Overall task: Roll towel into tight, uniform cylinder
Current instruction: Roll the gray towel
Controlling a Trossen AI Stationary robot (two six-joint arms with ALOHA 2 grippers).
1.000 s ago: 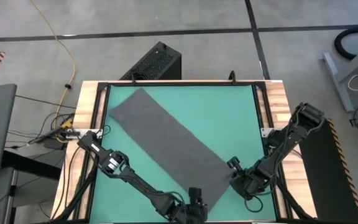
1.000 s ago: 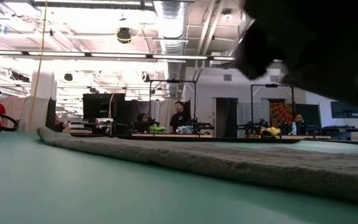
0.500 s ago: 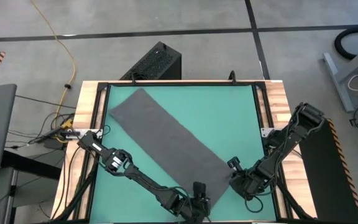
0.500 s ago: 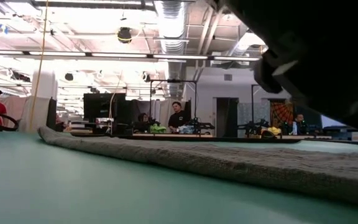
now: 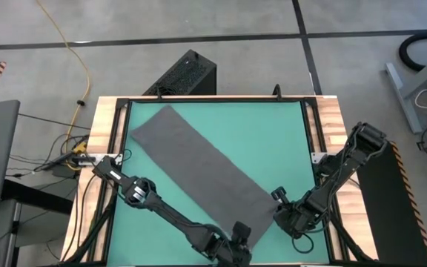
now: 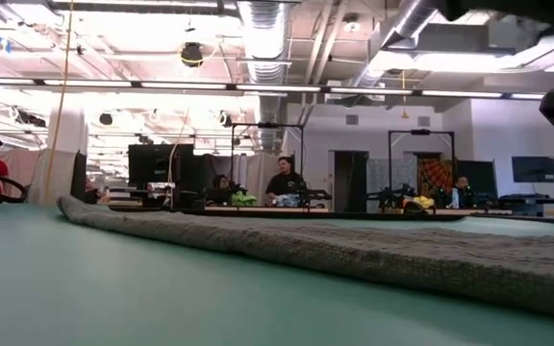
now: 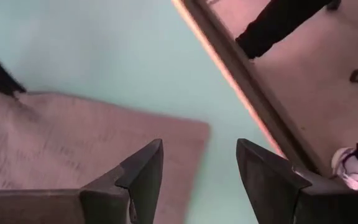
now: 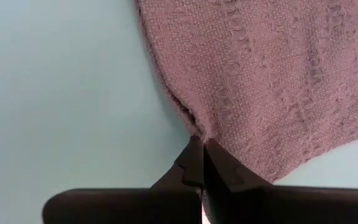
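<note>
On the teal counter (image 5: 273,141) one grey towel (image 5: 199,167) lies flat and slantwise, far corner to near edge — not rolled at all yet. The right tool (image 8: 202,163) has its fingers pinched together on the towel's near side edge; the left tool (image 7: 197,171) hovers spread wide and empty over the near corner. Two arms, one cloth. It looks soft, light and limp — I'd guess it wants gripping at both near corners to start a tight roll
</note>
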